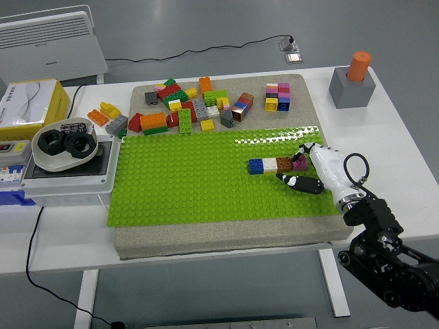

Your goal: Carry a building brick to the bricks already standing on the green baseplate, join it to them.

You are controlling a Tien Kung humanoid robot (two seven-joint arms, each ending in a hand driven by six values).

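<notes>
A short row of bricks stands on the green baseplate (185, 178): a blue brick (256, 166), a white brick (270, 164), a brown brick (284, 164) and a magenta brick (300, 165) at its right end. My right hand (296, 168), white with black fingertips, comes in from the lower right. Its fingers (302, 155) curl over the back of the magenta brick. The thumb (295, 181) lies just in front of the row, low over the plate. The magenta brick touches the brown one and is partly hidden by the fingers.
Several loose bricks (188, 110) lie on the grey mat behind the baseplate, with a small stacked block (278, 96) to their right. A grey box with an orange cylinder (352, 81) stands at the far right. A white box with black rings (65, 154) sits at the left.
</notes>
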